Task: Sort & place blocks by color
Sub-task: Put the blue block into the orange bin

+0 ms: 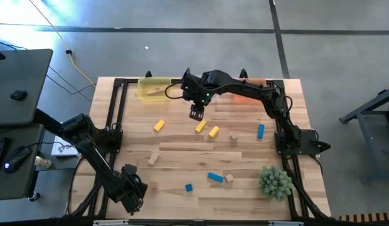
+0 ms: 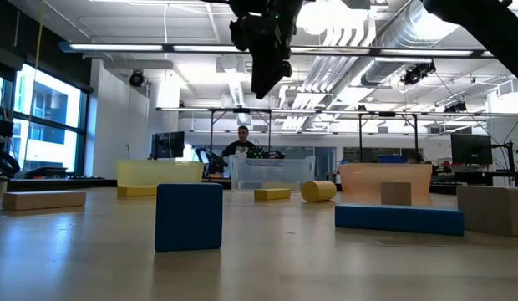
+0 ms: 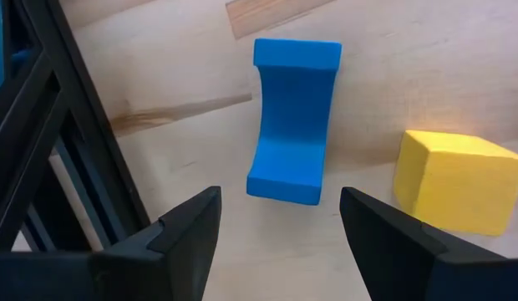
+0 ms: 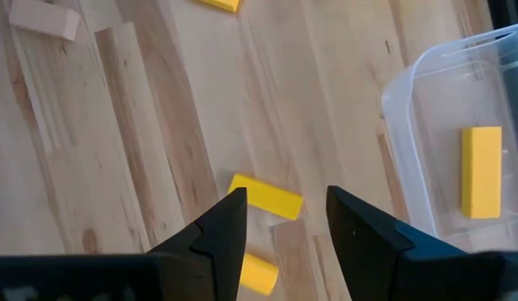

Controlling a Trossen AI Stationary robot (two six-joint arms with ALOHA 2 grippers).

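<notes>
My left gripper [image 3: 280, 201] [image 1: 133, 190] is open near the table's near left corner and points down. It hangs over a blue block with a hollowed side [image 3: 294, 121]. One finger stands to each side of the block's near end, and neither touches it. A yellow cube [image 3: 455, 180] lies on the table beside that block. My right gripper [image 4: 286, 201] [image 1: 196, 112] is open high over the middle of the table. Below it lie a yellow bar [image 4: 266, 198] [image 1: 201, 126] and a second yellow block [image 4: 257, 272] [image 1: 213, 132]. More blue, tan and yellow blocks lie scattered on the table.
A yellow tub [image 1: 154, 86] and an orange tub [image 1: 251, 88] stand along the far edge. A clear-looking tub [image 4: 459, 142] there holds a yellow bar [image 4: 480, 171]. A green spiky ball [image 1: 275, 182] sits near right. The black frame rail [image 3: 58, 142] runs beside my left gripper. A person [image 2: 242, 142] stands in the room behind.
</notes>
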